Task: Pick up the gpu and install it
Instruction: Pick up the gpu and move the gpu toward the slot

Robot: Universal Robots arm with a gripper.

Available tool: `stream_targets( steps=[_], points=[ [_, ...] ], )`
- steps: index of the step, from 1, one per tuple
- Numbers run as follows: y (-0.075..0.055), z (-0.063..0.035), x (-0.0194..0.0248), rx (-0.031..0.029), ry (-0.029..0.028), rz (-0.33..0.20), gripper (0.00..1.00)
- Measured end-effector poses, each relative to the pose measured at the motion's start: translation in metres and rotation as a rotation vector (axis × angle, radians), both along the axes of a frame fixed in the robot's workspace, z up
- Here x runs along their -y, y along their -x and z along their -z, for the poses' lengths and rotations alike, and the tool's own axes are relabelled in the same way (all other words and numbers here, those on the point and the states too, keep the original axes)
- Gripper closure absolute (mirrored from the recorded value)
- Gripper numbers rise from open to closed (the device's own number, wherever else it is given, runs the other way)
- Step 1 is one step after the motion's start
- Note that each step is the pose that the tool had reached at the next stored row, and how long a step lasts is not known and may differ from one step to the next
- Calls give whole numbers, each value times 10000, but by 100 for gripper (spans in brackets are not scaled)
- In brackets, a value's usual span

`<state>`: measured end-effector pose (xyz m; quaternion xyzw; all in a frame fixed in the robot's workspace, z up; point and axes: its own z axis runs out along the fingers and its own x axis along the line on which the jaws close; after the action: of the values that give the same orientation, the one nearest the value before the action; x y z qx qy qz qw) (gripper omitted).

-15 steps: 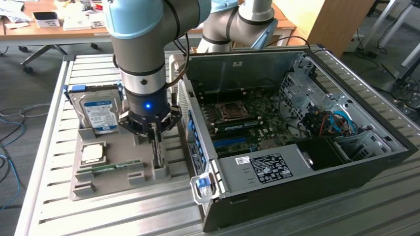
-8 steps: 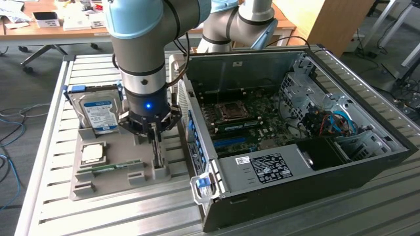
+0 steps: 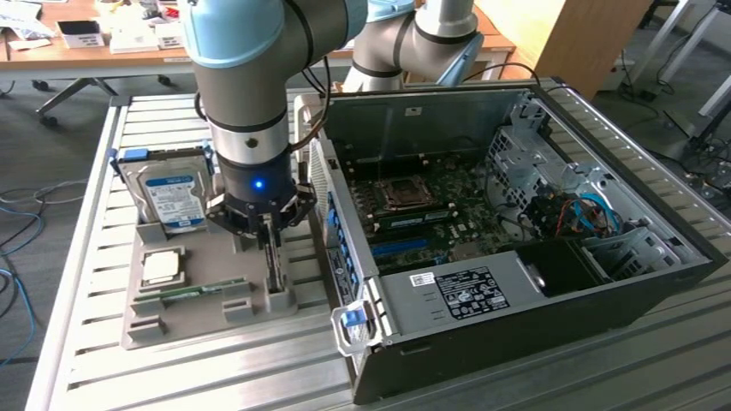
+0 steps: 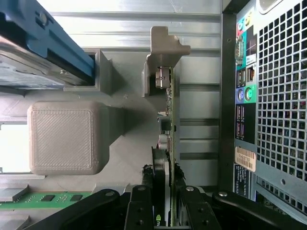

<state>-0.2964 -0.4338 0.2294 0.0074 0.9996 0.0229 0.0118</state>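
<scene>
Green gpu (image 4: 171, 120) edge-on in claw (image 4: 165, 191), wrist view; motherboard (image 3: 440, 214) inside case (image 3: 639, 287), exterior view

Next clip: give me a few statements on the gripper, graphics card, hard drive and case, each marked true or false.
1. The gripper is closed on the graphics card. True.
2. The graphics card already sits inside the computer case. False: it stands on edge in the grey tray beside the case.
3. The hard drive lies flat inside the case. False: it stands upright in the tray.
4. The case is open, with the motherboard showing. True.
</scene>
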Motion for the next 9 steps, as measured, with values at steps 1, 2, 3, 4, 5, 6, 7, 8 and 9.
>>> stream_targets(
  steps=[1, 2, 3, 4, 5, 6, 7, 8, 9],
  points=[
    [0, -8, 0, -1, 1, 0, 73],
    [0, -25, 0, -1, 2, 0, 73],
    [0, -46, 0, -1, 1, 0, 73],
    [0, -67, 0, -1, 2, 0, 73],
    [0, -91, 0, -1, 2, 0, 73],
    [0, -119, 0, 0, 1, 0, 73],
    [0, -148, 0, 0, 0, 0, 73],
    [0, -178, 0, 0, 0, 1, 73],
    [0, -211, 0, -1, -2, 0, 73]
  ],
)
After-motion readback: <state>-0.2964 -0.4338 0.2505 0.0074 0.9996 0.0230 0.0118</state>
